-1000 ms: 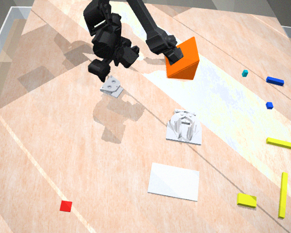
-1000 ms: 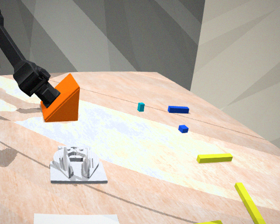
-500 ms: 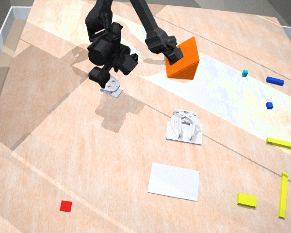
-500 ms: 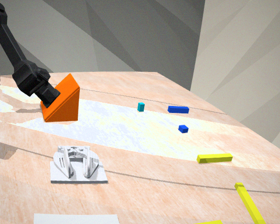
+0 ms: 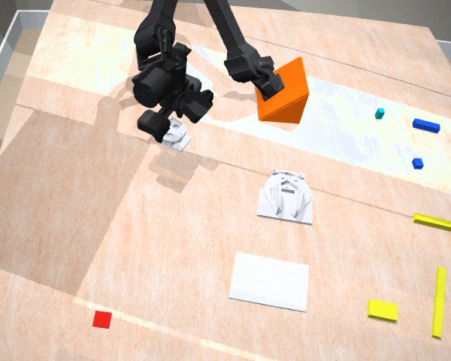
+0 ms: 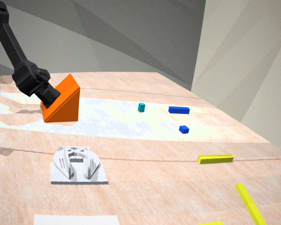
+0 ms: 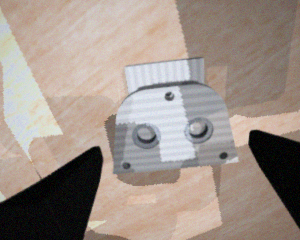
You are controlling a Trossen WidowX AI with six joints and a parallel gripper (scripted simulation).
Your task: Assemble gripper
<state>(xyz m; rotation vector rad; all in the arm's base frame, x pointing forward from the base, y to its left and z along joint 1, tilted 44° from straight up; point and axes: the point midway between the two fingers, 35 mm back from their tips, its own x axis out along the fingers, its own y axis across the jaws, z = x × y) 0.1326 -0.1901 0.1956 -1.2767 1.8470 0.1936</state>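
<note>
The white gripper base [image 5: 264, 207] [image 6: 55, 178] lies on the table. Two pale jaws [image 5: 276, 198] [image 6: 66, 163] sit side by side on it, long tips pointing to the near edge, round stubs at the back. Whether their teeth mesh is too small to tell. The housing plate [image 5: 172, 132] [image 7: 176, 107], grey with two large holes and several small ones, lies apart on a ribbed block [image 7: 157, 75], left of the base in the top view. My gripper [image 5: 175, 128] [image 7: 174, 145] is open and empty, above the housing plate, one finger to each side. In the exterior view the housing plate is out of view.
A black arm link [image 5: 243, 64] [image 6: 30, 77] ends at the orange wedge [image 5: 295, 104] [image 6: 68, 108] behind the base. A white sheet [image 5: 268, 281] [image 6: 75, 220] lies nearer the front. A red square [image 5: 102, 319] is front left. Blue, teal and yellow blocks lie on the right.
</note>
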